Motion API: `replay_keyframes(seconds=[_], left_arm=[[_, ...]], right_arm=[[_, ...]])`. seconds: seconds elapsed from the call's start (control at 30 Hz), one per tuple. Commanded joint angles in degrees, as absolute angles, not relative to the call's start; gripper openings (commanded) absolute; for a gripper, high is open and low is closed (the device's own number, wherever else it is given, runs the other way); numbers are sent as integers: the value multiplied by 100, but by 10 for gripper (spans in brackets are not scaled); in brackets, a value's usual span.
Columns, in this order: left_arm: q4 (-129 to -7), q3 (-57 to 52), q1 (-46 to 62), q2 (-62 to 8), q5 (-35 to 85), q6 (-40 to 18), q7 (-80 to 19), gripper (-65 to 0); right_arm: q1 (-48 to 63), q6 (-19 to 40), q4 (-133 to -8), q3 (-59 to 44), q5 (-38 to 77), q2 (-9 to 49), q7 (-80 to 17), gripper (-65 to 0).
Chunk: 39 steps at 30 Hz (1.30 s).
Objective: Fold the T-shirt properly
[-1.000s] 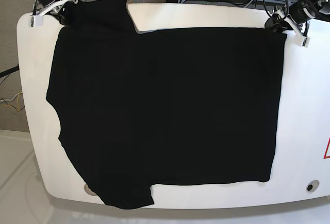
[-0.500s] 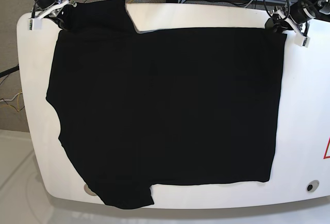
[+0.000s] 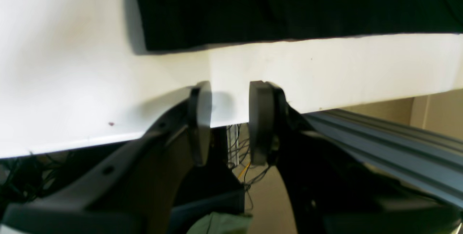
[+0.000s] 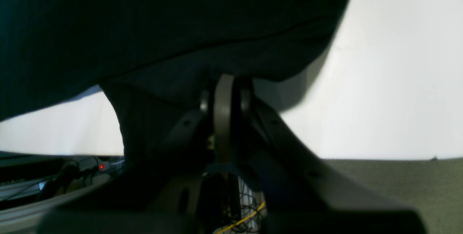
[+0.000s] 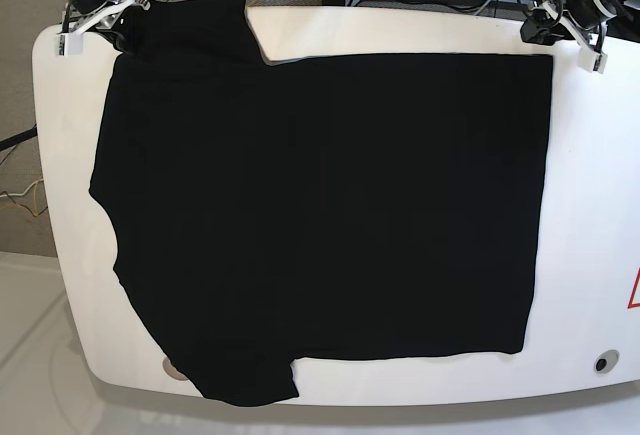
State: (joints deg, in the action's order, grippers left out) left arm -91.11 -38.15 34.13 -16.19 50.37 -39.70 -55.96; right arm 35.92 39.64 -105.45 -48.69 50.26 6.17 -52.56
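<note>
Matte black cloth T-shirt (image 5: 330, 205), smooth glossy white table (image 5: 590, 205)

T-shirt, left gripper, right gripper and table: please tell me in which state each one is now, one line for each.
T-shirt: spread flat on the table, not folded, one sleeve pinched at the far edge.
Left gripper: open, empty, above the table edge, apart from the shirt's corner.
Right gripper: shut on the T-shirt sleeve.
Table: white, mostly covered by the shirt.
</note>
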Motion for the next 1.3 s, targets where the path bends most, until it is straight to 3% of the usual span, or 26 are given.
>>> replay_keyframes(seconds=[0.0,1.27], left_arm=[[-9217,-3971,3452,-1639,5114,-4000,-5463,-494],[-9126,-4121,3331,-1474,5101,-4000,-5765,-479]], right_arm=[[3670,4000,-10655,-4934,5141,678,-5116,-636],[3517,4000,-10579,-4915,5055,665,-5084,-644]])
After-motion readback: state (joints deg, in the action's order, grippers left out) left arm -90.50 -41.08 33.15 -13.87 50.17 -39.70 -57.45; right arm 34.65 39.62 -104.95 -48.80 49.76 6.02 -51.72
